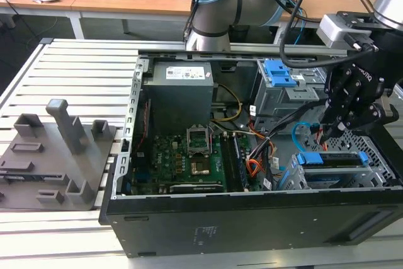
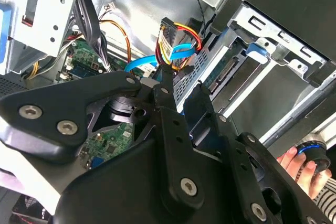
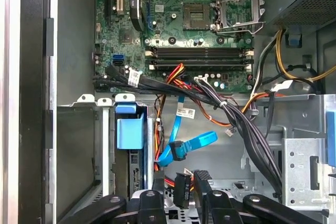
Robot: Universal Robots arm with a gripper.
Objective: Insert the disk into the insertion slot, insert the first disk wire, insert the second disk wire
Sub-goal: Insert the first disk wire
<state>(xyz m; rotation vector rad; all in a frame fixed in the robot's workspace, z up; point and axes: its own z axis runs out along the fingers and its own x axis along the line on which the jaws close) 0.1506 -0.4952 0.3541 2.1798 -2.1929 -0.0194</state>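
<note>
Jaws are part open around the small black plug of the first disk wire, so the gripper is still empty. In both wrist views the plug sits right between the fingertips, with its red, orange and yellow leads curling away from it.

Just beyond the jaws is the second disk wire, the flat light-blue one. It's looped in open space with its dark plug end close to the plug between the jaws, and apart from the disk as far as I can see.

Right beside the jaws is the insertion slot, the low perforated cage. The disk is already sitting in it with its blue bracket showing.

A bit further out from the jaws a thick bundle of black cables crosses over, and past that lies the motherboard. The taller grey box with the blue latch stands near the jaws, past the light-blue loop.

Way off from the jaws, outside the case, a person's hand grips a small dark round thing with a blue ring.
</note>
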